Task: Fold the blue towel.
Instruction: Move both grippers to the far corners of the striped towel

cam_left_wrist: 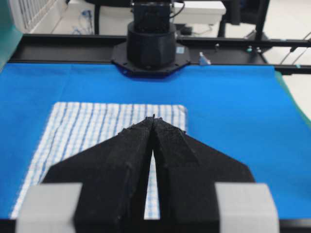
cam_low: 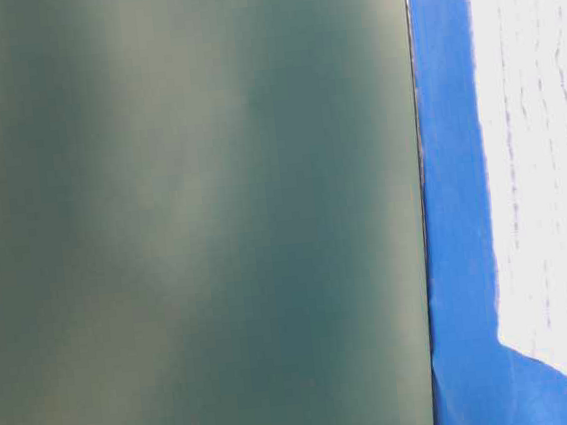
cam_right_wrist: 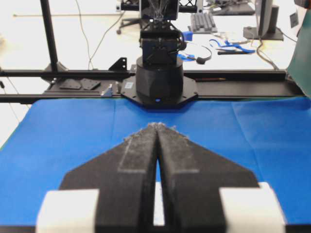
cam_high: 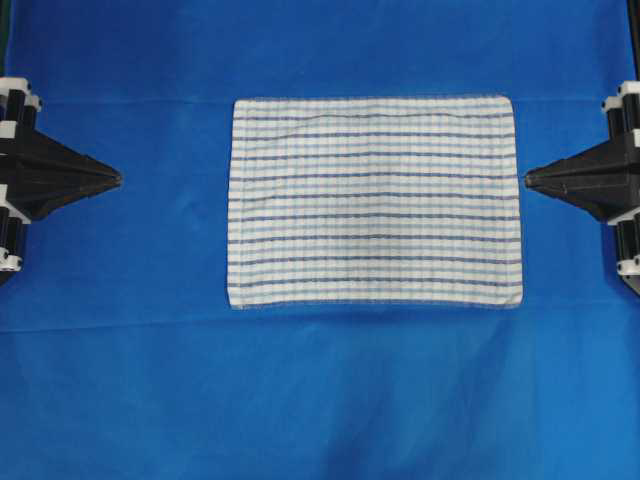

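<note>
The near part of the bench (cam_high: 320,400) in the overhead view is bare blue covering, faintly creased.

Farther in, at the middle, the blue towel (cam_high: 375,202) lies spread flat on that covering as one rectangle, long sides running left to right, white with thin dark-blue and light-blue stripes in a fine check. All four edges show, with slight ripples near the far edge.

The left gripper (cam_high: 118,179) sits at the left edge of the overhead view, level with the towel's middle and pointing toward it, well apart from its left edge. Its jaws are closed, tips meeting in a point and holding nothing; the left wrist view shows the same, the two black fingers (cam_left_wrist: 126,160) pressed together at the tip above the towel (cam_left_wrist: 87,131).

The right gripper (cam_high: 527,180) mirrors it at the right edge, near the towel's right edge but not touching it. Its jaws are closed on nothing, the tips meeting in the right wrist view (cam_right_wrist: 156,125).

Beyond each gripper, at the far side of each wrist view, stands the opposite arm's black base (cam_left_wrist: 150,46) on a black rail (cam_left_wrist: 58,48).

The table-level view shows a blurred dark-green panel (cam_low: 194,221), with a strip of blue covering and the overexposed towel (cam_low: 543,147) at its right.
</note>
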Available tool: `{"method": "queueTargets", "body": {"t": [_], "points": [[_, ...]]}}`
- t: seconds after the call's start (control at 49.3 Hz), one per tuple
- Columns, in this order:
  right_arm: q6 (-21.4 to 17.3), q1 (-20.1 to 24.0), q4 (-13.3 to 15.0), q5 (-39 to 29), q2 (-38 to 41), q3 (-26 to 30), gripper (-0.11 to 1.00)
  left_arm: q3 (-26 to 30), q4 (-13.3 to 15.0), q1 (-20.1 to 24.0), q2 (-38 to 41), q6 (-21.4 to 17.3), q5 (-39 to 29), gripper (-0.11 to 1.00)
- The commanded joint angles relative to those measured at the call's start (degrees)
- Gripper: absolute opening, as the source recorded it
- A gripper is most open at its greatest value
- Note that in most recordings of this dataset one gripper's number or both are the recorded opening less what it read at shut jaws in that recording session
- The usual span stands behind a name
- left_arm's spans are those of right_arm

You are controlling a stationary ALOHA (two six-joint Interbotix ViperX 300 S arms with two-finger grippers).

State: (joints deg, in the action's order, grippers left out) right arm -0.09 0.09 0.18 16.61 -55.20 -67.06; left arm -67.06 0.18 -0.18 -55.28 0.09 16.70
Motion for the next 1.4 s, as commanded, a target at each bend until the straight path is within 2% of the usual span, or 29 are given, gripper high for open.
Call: {"method": "queueTargets", "body": {"t": [0.0,0.122,0.365,0.487,0.669,0.73,0.831,0.872,0.994,1.034,1.075,1.156,1.379], "points": [[-0.5,0.0,-0.3,0.4,0.4,1.1,0.0,1.6,1.1,0.4,1.0,-0.2,-0.1,0.0],[-1.4,0.0,-0.4,-2.7,0.3,2.5,0.0,1.8,1.1,1.3,2.4,-0.7,0.4,0.0],[-2.4,-2.0,-0.4,-8.1,-0.8,3.3,0.0,1.9,1.5,6.2,7.9,0.3,3.3,0.0],[-3.4,-5.4,-0.4,-11.7,-0.9,3.3,0.0,2.3,1.5,9.0,11.4,0.4,4.8,0.0],[-5.4,-13.4,-0.4,-17.8,-0.7,2.9,0.0,3.6,1.5,12.9,17.7,0.4,5.8,0.01],[-6.0,-16.9,-0.4,-19.6,0.0,2.6,0.0,4.5,1.5,14.4,20.5,0.4,5.8,0.07],[-6.2,-21.7,-0.4,-21.4,2.0,2.0,0.05,5.8,1.5,16.8,25.1,0.4,5.9,0.25],[-6.3,-23.6,-0.4,-21.9,3.3,1.8,0.14,6.3,1.5,17.8,27.1,0.4,5.9,0.34],[-6.3,-28.9,-0.4,-22.5,8.3,1.1,0.53,8.3,1.5,20.0,33.5,0.4,6.0,0.66],[-6.3,-30.4,-0.4,-22.6,10.2,1.1,0.61,8.9,1.5,20.6,35.6,0.4,6.0,0.76],[-6.3,-31.7,-0.2,-22.6,12.2,1.0,0.62,9.7,1.5,21.1,37.5,0.4,6.0,0.82],[-6.2,-33.8,0.2,-22.3,16.5,1.1,0.59,11.0,1.5,22.1,41.7,0.3,6.1,0.88],[-6.2,-38.1,1.4,-19.8,27.9,1.7,0.58,13.5,1.5,25.3,50.3,-0.6,6.1,0.88]]}}
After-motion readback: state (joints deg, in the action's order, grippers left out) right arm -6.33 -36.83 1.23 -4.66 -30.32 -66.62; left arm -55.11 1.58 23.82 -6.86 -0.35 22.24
